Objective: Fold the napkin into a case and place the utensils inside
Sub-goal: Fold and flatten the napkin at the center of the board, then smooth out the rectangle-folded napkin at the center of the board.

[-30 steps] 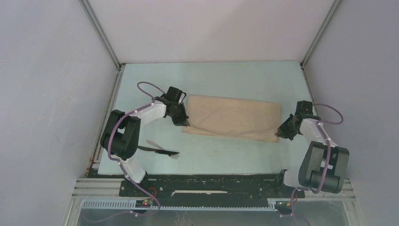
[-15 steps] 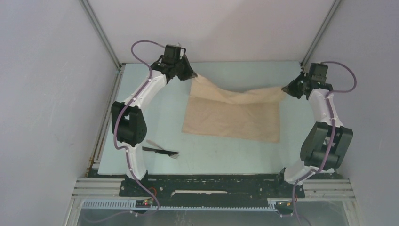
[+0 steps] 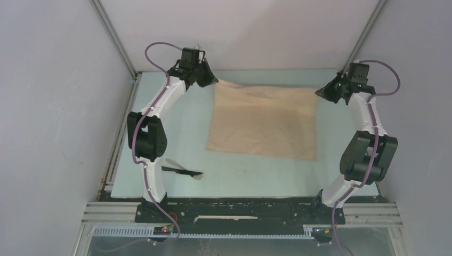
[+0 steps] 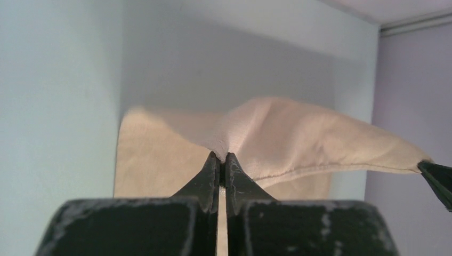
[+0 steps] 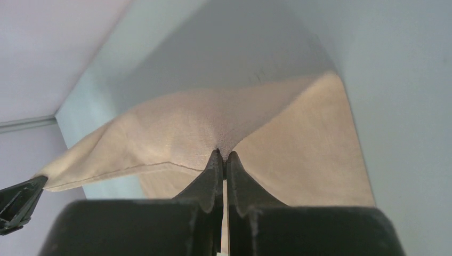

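Napkin (image 3: 264,122) lies mid-table with its far edge lifted. Your left gripper (image 3: 212,81) and right gripper (image 3: 321,93) are each pinched tight on a far corner. The cloth looks light and limp and sags between grips, so hold the corners and keep it taut. Utensils (image 3: 184,170) lie near the left base.

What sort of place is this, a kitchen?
Probably a lab test booth: plain walls on metal framing, a pale table, and a left arm and right arm bolted down, holding a napkin.
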### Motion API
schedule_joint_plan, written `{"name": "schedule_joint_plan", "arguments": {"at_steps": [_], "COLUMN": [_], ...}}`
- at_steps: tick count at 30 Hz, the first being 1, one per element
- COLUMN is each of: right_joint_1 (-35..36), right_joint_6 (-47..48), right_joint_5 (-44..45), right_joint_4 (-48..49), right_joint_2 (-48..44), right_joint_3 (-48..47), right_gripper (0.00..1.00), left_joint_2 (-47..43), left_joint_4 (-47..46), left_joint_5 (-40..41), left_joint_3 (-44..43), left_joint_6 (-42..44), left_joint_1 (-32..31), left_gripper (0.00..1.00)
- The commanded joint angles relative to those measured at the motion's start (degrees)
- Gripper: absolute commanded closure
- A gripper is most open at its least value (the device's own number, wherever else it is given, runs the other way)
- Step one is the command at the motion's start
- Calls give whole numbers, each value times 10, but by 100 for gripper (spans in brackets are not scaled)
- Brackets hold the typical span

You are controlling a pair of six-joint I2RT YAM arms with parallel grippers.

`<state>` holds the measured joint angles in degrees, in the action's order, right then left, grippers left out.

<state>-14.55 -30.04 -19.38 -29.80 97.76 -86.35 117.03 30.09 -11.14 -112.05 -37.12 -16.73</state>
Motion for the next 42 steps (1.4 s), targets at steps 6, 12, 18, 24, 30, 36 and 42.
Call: {"name": "schedule_joint_plan", "arguments": {"at_steps": [6,12,18,24,30,36,42], "right_joint_1": [-6,-27,-35,-48,-54,-65,-66], "right_joint_6": [29,42,43,42,43,43,41], "right_joint_5": [25,47,35,42,49,59,50], "right_joint_4": [-41,-41,-28,-17,-19,-26,-14], "right_joint_2": [-108,-177,-181,-196,-200,-226,-210], "right_joint_3": [209,310,371,404,414,425,436], "right_gripper": [100,100,100,100,100,100,100], "left_joint_2": [-121,-187,-187,-191,-201,-218,-203], "left_joint_4": [-15,-26,-52,-55,-57,-47,-60], "left_joint_5": [-38,-21,-26,-13,-12,7,1], "left_joint_3": [285,423,478,501,521,527,539], "left_joint_6": [-47,-31,-42,-37,-39,-27,-31], "left_joint_1": [-5,-27,-48,-54,-59,-60,-60], "left_gripper": [100,100,100,100,100,100,100]}}
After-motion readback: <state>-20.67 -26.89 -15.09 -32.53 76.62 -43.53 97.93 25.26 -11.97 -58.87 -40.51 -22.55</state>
